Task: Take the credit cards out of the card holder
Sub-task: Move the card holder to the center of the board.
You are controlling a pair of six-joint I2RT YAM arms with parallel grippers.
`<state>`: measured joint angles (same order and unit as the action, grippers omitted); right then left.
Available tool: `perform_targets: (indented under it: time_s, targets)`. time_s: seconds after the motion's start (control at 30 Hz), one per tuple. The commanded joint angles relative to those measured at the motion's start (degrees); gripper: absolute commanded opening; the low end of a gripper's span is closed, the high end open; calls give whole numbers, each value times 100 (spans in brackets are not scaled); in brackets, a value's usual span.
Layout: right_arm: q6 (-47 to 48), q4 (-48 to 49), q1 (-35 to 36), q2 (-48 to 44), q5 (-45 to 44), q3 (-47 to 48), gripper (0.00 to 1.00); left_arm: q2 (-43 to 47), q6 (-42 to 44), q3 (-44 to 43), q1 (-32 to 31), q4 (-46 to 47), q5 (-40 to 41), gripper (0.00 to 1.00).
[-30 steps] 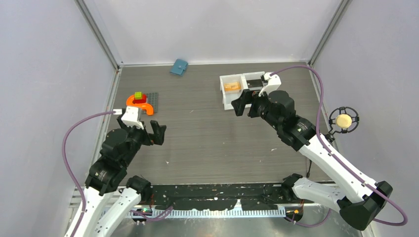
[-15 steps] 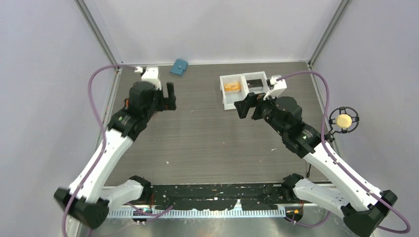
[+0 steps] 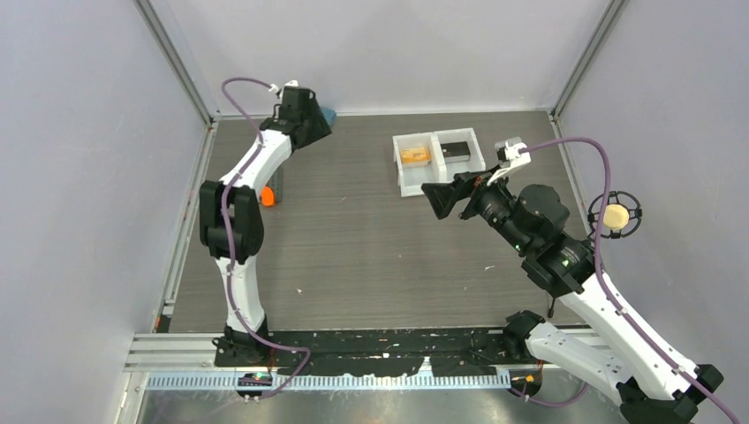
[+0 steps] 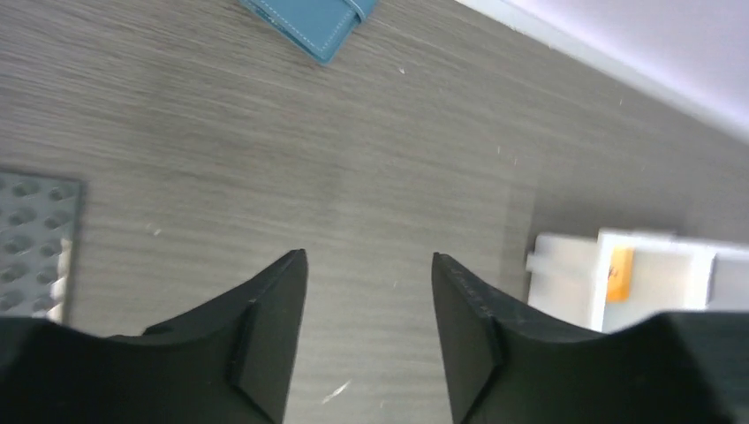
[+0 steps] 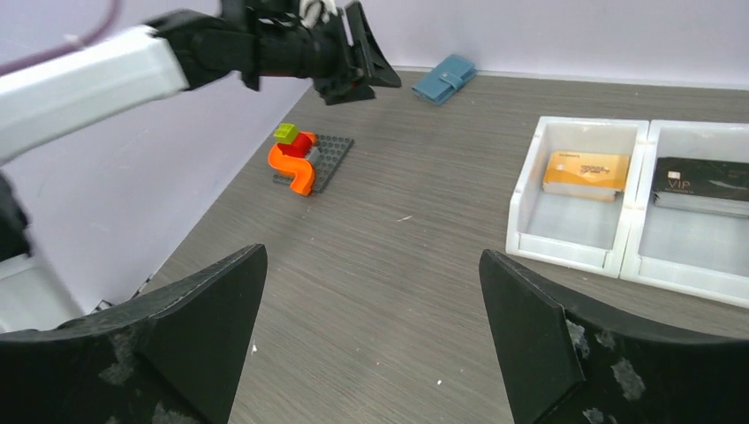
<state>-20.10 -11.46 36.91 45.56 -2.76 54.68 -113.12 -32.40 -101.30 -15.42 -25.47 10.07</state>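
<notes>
The card holder, a small light-blue wallet, lies folded shut at the table's far left by the back wall. From above only its corner shows past my left gripper. That gripper hovers just short of the wallet, open with a moderate gap and nothing between its fingers. An orange-yellow stack of cards and a dark stack of cards lie in the white tray. My right gripper hangs wide open and empty just in front of the tray.
A grey studded baseplate with an orange curved toy piece and small red and green bricks sits at the left, partly behind the left arm. The left arm stretches along the table's left side. Walls close the back and sides.
The left arm swung from the near left out to the far back corner by the wallet, and its jaws narrowed. The right gripper rose a little by the tray, still wide open.
</notes>
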Motion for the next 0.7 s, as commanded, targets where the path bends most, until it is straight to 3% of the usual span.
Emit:
perform_targets:
  time_s: [0.0, 0.1, 0.47, 0.67]
  targets:
    - [96, 473, 11, -346, 188, -126, 99, -642, -1796, -311, 698, 1075, -1554, 53]
    - [192, 581, 10, -416, 174, -180, 100, -1047, -2449, -167, 876, 1918, -1821, 51]
    - [288, 639, 9, -100, 9, -131, 100, -2147, -3794, -307, 921, 3230, -1423, 50]
    - [364, 671, 10, 72, -149, -38, 100, -2535, -4250, -727, 972, 3169, -1307, 49]
